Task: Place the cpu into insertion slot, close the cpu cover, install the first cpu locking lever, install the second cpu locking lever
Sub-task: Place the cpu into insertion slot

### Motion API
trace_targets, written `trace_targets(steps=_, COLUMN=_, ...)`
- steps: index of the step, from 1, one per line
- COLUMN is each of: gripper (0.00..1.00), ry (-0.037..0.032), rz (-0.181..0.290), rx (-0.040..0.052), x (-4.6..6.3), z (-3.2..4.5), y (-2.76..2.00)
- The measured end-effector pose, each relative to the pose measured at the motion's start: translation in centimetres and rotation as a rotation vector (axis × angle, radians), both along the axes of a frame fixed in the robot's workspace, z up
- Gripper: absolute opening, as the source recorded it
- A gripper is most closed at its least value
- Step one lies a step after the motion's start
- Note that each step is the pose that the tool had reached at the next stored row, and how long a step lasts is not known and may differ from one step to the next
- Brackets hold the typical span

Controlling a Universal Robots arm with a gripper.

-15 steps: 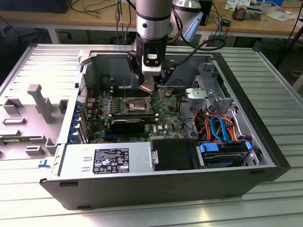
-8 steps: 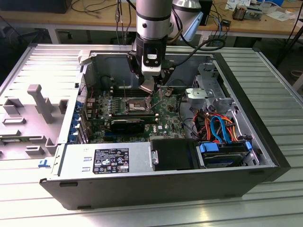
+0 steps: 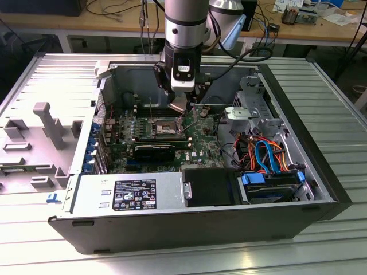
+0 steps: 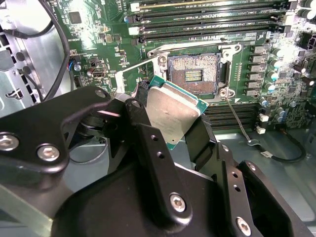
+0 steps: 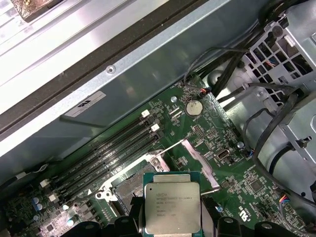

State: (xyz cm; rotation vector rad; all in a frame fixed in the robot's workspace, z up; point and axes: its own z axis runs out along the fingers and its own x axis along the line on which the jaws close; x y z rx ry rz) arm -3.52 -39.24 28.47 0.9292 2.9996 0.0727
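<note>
**A:** Which step was in hand?

**B:** The first. The gripper [image 4: 170, 123] had the cpu [image 4: 175, 111] pinched between its two black fingers [image 4: 198, 138], one on each of two opposite edges. The chip hung tilted above the motherboard [image 4: 94, 44], near the insertion slot [image 4: 193, 74] but apart from it. The socket lay bare, its contacts showing.

**A:** And the cover, the levers?

**B:** Neither was closed. In the first wrist view a silver plate stood beside the socket. I took it for the cpu cover [image 5: 200, 163] swung up, though seen nearly edge-on it could have been something else. A thin wire locking lever [image 4: 238, 120] lay loose, angled away from the socket's rim.

**A:** What did seating the chip call for?

**B:** By my judgement, it needed levelling, squaring to the metal rim, and a gentle, straight descent. Contacts that fine would bend under a crooked landing.

**A:** Anything hidden?

**B:** In the first wrist view the chip covered part of the slot. Where the pads met the chip's edges was tucked out of sight. No corner mark for orientation could be made out. In the exterior view the arm's wrist stood over the socket's far side, inside the open computer case [image 3: 172, 229].
</note>
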Motion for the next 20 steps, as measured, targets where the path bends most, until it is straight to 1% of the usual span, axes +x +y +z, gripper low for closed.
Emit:
trace_targets(steps=6, gripper=0.55, ry=0.0000, rz=-0.005, rx=-0.0001, x=0.00, z=-0.01, y=0.00)
trace_targets(steps=7, gripper=0.55, ry=0.0000, rz=-0.019, rx=-0.0001, x=0.00, z=-0.24, y=0.00)
trace_targets(steps=8, gripper=0.55, ry=0.0000, rz=-0.021, rx=0.0000, x=0.00, z=-0.36, y=0.00)
trace_targets(steps=20, gripper=0.55, ry=0.0000, rz=-0.030, rx=-0.0001, x=0.00, z=-0.36, y=0.00)
